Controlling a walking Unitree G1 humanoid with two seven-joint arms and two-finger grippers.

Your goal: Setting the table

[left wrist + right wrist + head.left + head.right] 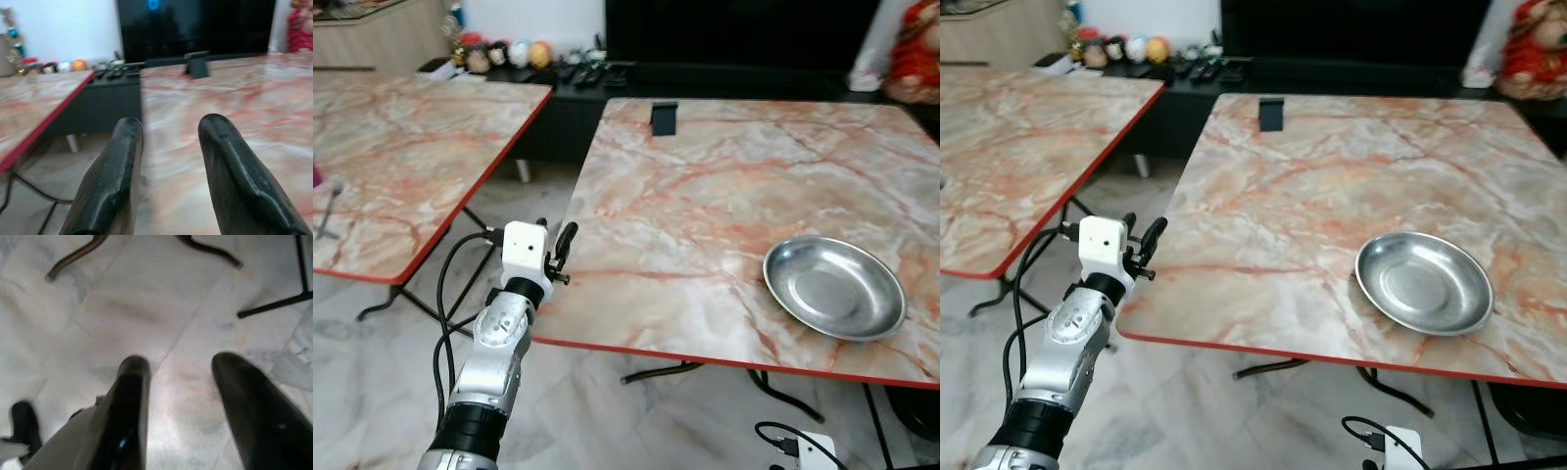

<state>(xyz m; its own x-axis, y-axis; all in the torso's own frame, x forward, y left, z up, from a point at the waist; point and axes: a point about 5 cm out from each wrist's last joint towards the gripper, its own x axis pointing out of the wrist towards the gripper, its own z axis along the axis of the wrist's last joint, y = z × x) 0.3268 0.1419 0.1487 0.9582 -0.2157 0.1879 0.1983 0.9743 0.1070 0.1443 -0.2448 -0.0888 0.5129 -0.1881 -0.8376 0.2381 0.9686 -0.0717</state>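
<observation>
**A:** Start at your far left, taking the steel plate [834, 287] as the landmark. What do you have?

**B:** Well off to the plate's left you have a second marble bench [401, 157] with a red edge. On its left margin lies a thin grey utensil [327, 215]; it could be a spoon or a fork, but it is too small to tell.

**A:** And moving in toward the plate?

**B:** Your left end effector [554, 247] is raised in the gap between the two benches, level with the near left corner of the bench that carries the plate [705, 196]. In the left wrist view its two black fingers [108, 186] stand apart with a clear gap and nothing between them. It is well apart from the plate.

**A:** The plate itself?

**B:** It sits flat on that bench, close to the near red edge and toward the right side, and it is empty. Far behind the plate, by the bench's back edge, stands a small dark stand [664, 117].

**A:** And right of it?

**B:** Below the plate, past the near edge, your right end effector [181, 396] hangs over the pale marble floor [122, 308]. Its fingers are spread and hold nothing.
</observation>
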